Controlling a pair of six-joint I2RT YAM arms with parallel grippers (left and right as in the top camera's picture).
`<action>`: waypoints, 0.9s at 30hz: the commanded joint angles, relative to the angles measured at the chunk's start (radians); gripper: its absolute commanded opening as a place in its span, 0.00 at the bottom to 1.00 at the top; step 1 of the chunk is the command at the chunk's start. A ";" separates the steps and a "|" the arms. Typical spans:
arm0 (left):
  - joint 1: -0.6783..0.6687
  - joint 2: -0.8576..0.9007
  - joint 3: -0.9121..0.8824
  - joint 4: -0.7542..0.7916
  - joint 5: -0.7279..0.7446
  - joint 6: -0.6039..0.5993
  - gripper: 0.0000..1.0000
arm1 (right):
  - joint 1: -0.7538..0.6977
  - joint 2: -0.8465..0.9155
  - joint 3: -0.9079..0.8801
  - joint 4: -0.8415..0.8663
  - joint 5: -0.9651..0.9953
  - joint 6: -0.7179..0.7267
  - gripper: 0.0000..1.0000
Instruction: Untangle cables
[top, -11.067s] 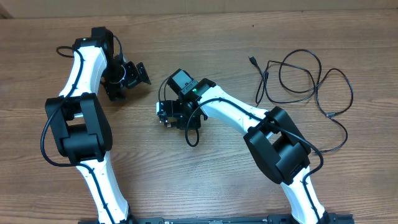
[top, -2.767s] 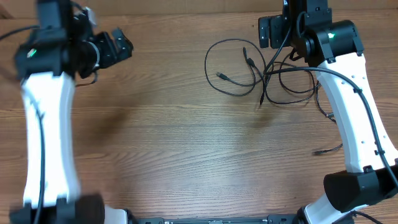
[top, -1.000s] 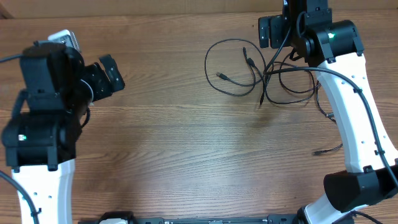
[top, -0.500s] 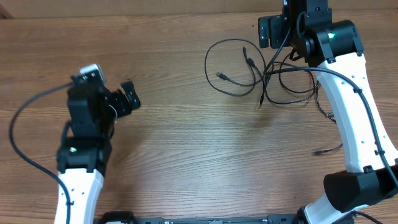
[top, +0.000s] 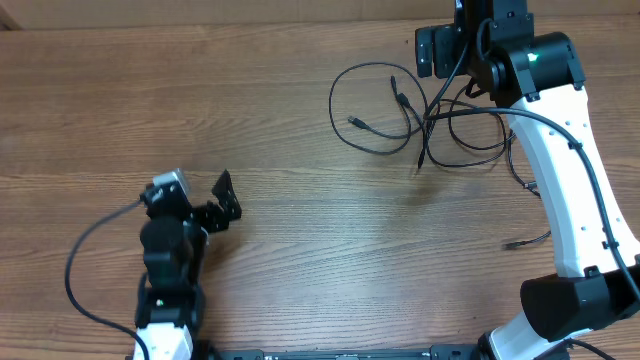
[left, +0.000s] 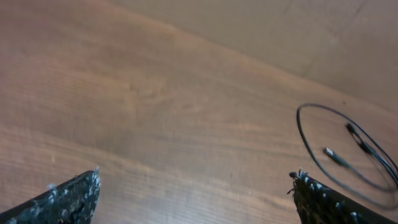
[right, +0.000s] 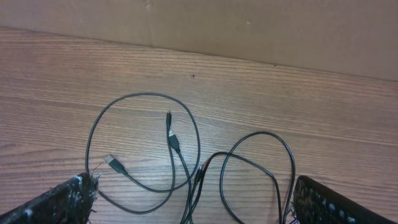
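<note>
Both grippers wide, nothing held. Left gripper (top: 227, 198) is low at the near-left of the desk (top: 300, 250), well apart from the cables (top: 428, 118). Right gripper (right: 198, 198) hangs over them at the far right.

The cables lie flat: one round loop to the left with three plug ends (right: 112, 162) inside it, the rest crossing in a knot just below my right gripper. More strands run toward the right edge; probably some pass under my right arm (top: 560, 180), but it hides them.

Risks:
- Closing on the knot grabs two or more strands, so pulling tightens it.
- Thin cord could slip out of the gripper.
- My arm's own thick black cable sits near the thin ones and is easy to catch by mistake.
- With my left arm this far off, a one-gripper pull just drags the whole bundle.

No brand, label or readable writing anywhere.
</note>
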 joint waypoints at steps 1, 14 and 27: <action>-0.006 -0.039 -0.092 0.043 0.021 -0.066 1.00 | 0.002 0.001 0.016 0.001 0.001 0.003 1.00; 0.004 -0.275 -0.193 -0.096 -0.012 -0.073 1.00 | 0.002 0.001 0.016 0.001 0.002 0.003 1.00; 0.022 -0.750 -0.193 -0.387 -0.019 0.103 0.99 | 0.002 0.001 0.016 0.001 0.001 0.003 1.00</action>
